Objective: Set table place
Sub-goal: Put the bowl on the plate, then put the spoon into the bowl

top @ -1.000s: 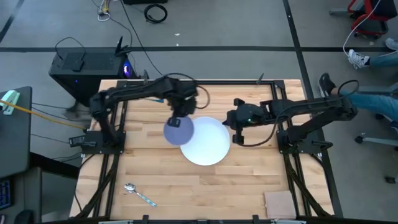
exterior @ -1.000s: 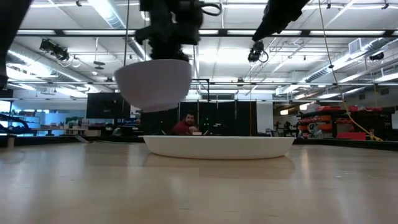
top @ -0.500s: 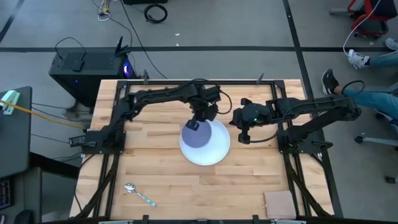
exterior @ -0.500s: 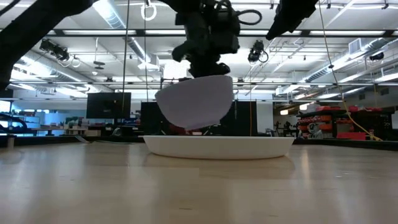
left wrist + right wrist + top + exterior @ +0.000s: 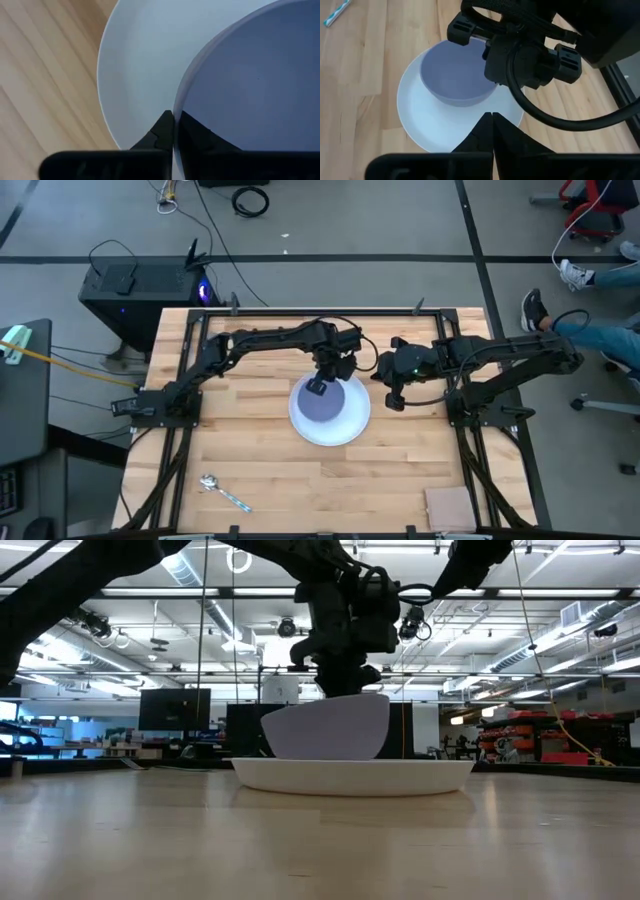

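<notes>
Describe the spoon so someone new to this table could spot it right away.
Start at the wooden table and its white plate in the middle. Far from that, near the table's front left corner, lies the spoon, alone: a silver bowl on a light-blue handle.

The middle of the surface [image 5: 250, 450] is taken up by the plate [image 5: 350, 423], with the bowl [image 5: 322, 402] inside it. Access from above is blocked by the left end effector [image 5: 322, 380], which is clamped on the bowl's rim. The far right side of the plate is crowded by the right end effector [image 5: 394, 397], held just beside it with fingers pressed together. Bare planks are left open along the near edge, interrupted only by the spoon [image 5: 223, 492] at the near left and a tan folded napkin at the near right corner.
</notes>
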Tool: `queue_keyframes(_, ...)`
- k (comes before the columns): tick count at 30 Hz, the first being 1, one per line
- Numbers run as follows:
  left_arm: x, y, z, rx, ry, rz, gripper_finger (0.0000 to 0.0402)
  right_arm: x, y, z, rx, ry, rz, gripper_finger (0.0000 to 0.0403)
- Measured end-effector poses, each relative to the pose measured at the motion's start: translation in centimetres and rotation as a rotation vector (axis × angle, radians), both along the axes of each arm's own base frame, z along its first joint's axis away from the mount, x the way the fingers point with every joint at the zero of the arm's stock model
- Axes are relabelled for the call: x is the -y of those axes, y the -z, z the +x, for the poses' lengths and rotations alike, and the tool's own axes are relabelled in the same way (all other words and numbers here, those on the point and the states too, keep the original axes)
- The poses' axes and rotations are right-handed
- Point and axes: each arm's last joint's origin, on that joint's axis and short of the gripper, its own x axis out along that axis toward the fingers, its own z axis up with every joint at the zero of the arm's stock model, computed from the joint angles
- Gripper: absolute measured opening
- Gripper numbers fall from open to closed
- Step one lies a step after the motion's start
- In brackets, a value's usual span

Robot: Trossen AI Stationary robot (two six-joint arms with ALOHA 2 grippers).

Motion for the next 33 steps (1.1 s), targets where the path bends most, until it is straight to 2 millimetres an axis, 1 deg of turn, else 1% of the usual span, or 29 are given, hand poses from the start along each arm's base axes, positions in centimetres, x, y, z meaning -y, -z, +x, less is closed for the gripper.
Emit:
queue_keyframes(7,0.8,0.0,0.4,0.020,0.011,0.006,0.0105,0.0,0.0,0.0,-0.001,0.002,0.002,0.0003)
queue_keyframes(11,1.4,0.0,0.5,0.020,0.021,0.016,0.0132,0.0,0.0,0.0,-0.005,-0.001,0.004,0.0005)
queue_keyframes(13,1.5,-0.1,0.5,0.013,-0.002,0.036,0.0140,0.0,0.0,0.0,-0.005,-0.001,0.004,0.0005)
queue_keyframes(15,1.6,-0.5,0.5,0.001,-0.037,0.044,0.0145,0.0,0.0,0.0,-0.005,0.000,0.004,0.0005)
queue_keyframes(19,1.5,-2.0,0.4,-0.002,-0.070,0.042,0.0147,0.0,0.0,0.0,-0.003,0.003,0.001,0.0004)
queue_keyframes(24,1.5,-5.1,-0.2,-0.014,-0.097,0.032,0.0138,0.0,0.0,0.0,-0.002,0.005,0.003,0.0007)
queue_keyframes(28,0.9,-7.0,-1.1,-0.040,-0.170,0.014,0.0133,0.0,0.0,0.0,-0.002,0.005,0.003,0.0006)
queue_keyframes(33,0.0,-7.4,-2.8,-0.128,-0.262,-0.013,0.0136,0.0,0.0,-0.1,-0.006,0.005,0.003,0.0005)
